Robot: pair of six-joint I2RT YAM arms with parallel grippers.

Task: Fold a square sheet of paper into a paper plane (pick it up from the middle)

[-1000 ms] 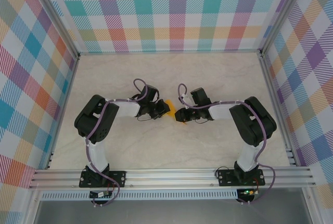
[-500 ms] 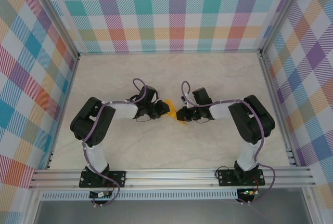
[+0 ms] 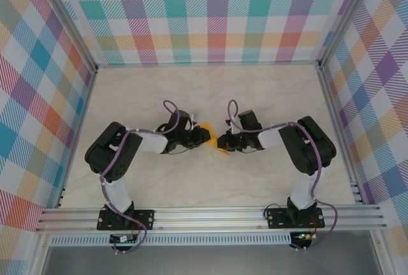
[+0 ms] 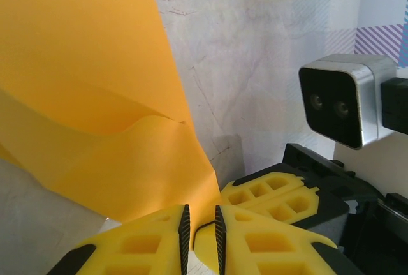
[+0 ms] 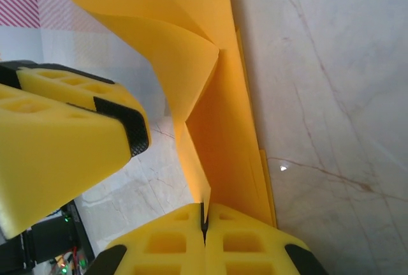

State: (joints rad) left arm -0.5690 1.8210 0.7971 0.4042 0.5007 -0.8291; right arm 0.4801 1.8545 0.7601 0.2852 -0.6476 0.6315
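a creased orange-yellow square sheet of paper (image 4: 83, 52) sits between two robot arms at the middle of the tabletop (image 3: 268, 96). the right end effector (image 5: 204, 214) is closed tight on a folded edge. the left end effector (image 4: 200, 231) has its pads a narrow slit apart at the sheet's corner; whether it pinches the paper cannot be told. a few layers are stacked and one flap curls up. no pointed dart yet, so most folding seems left. the surface looks like pale marble, with pastel checked walls (image 3: 210, 13).
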